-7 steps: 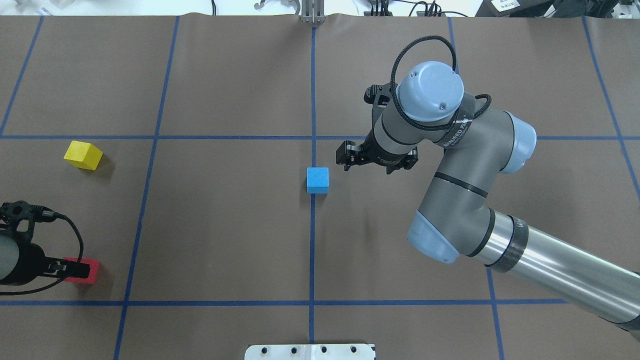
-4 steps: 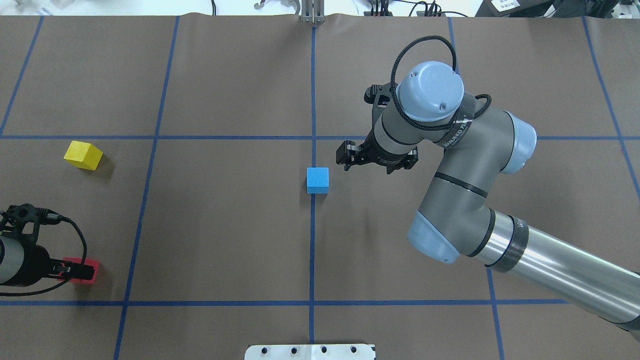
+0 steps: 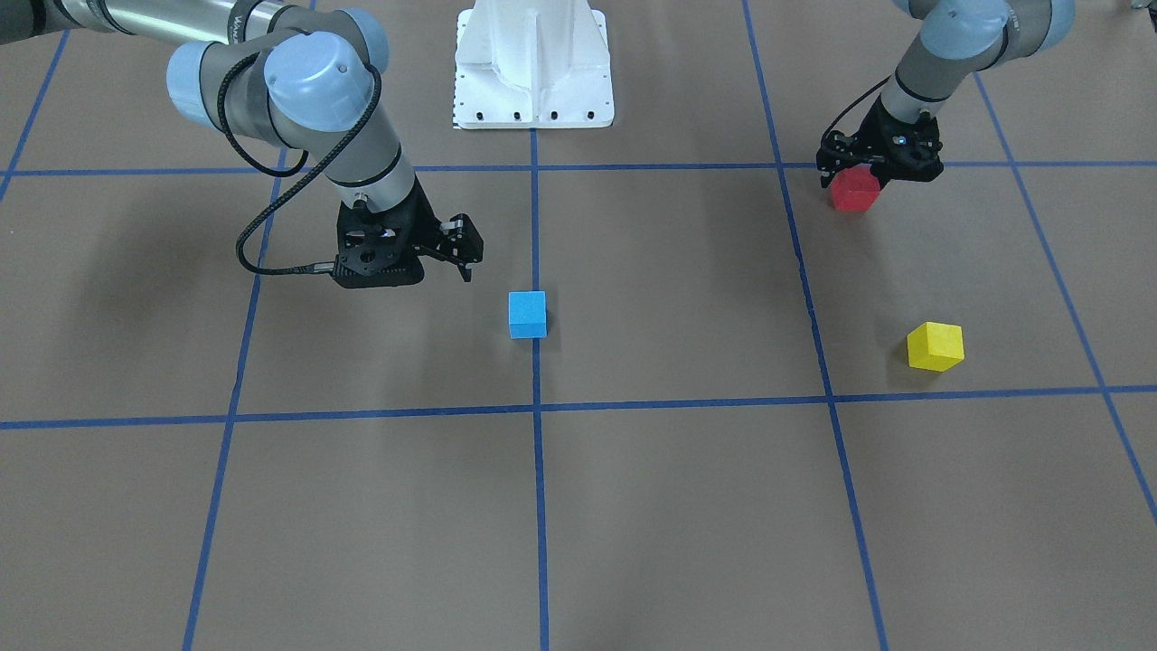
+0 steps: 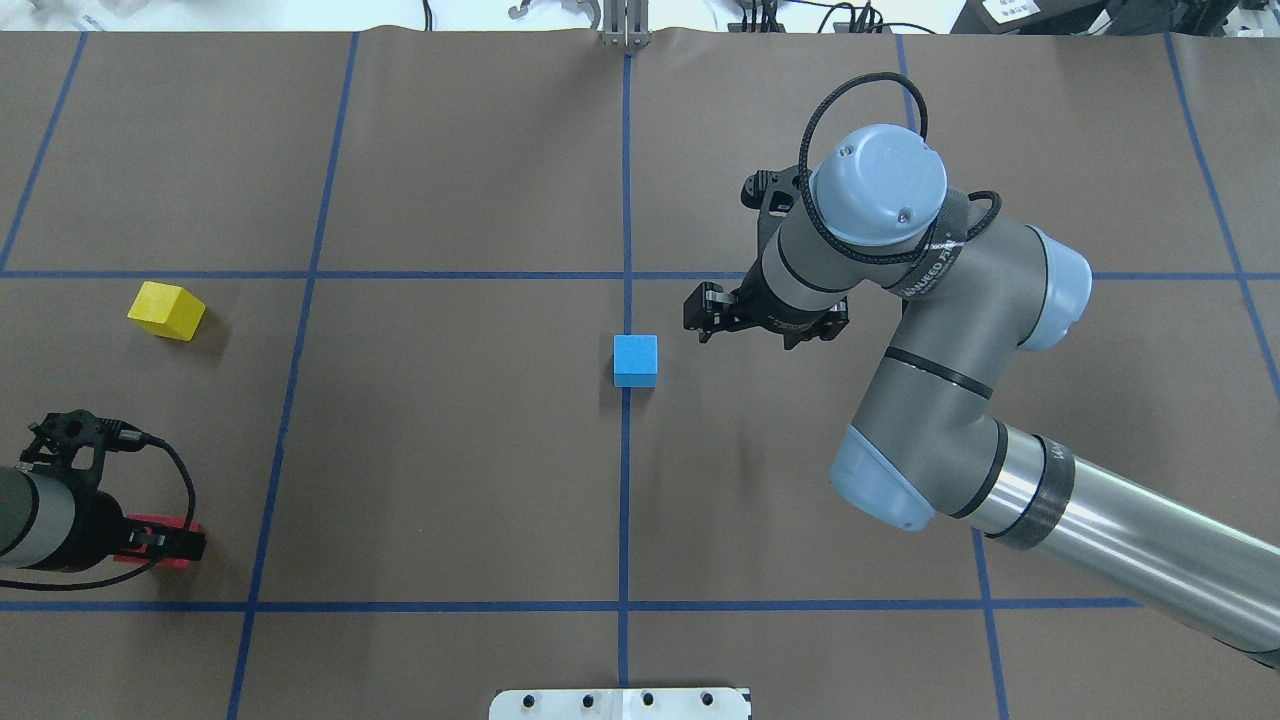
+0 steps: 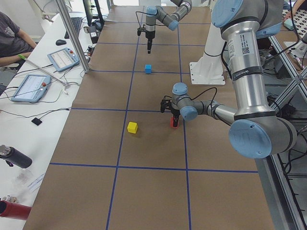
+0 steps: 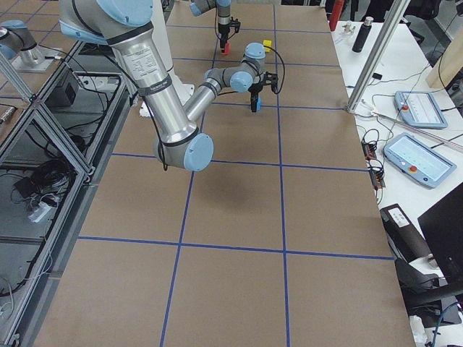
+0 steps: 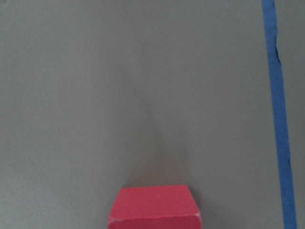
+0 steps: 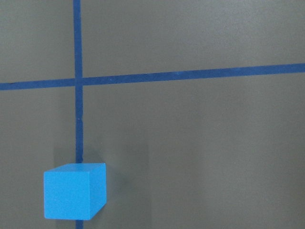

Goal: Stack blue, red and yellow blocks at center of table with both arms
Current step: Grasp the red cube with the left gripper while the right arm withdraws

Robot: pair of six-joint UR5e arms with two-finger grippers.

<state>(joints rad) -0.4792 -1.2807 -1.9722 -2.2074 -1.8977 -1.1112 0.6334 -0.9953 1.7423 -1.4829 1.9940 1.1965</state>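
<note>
Overhead exterior view puts the blue block (image 4: 635, 359) at mid-frame, sitting on the long blue tape line (image 4: 624, 500) that runs down the table (image 4: 450, 450). By the look of it, the base of the stack is already in place. Nothing rests on it yet. The red block (image 4: 160, 526) is at the lower left edge and the yellow block (image 4: 166, 310) is at the left, above it, well apart from the blue one, so two of the three placements are judged to remain.

The left gripper (image 3: 875, 165) sits right over the red block with its fingers on either side. Whether they are pinching it or only straddling it cannot be told. The right gripper (image 4: 745, 330) hangs just right of the blue block, fingers spread and holding nothing.

From overhead only a sliver of red shows under the left gripper, whereas the front-facing view, at its upper right, shows the block's faces below the fingers. The left wrist view has the block at bottom centre but no fingers. The right wrist view adds one detail — the blue block straddles the tape at lower left.
</note>
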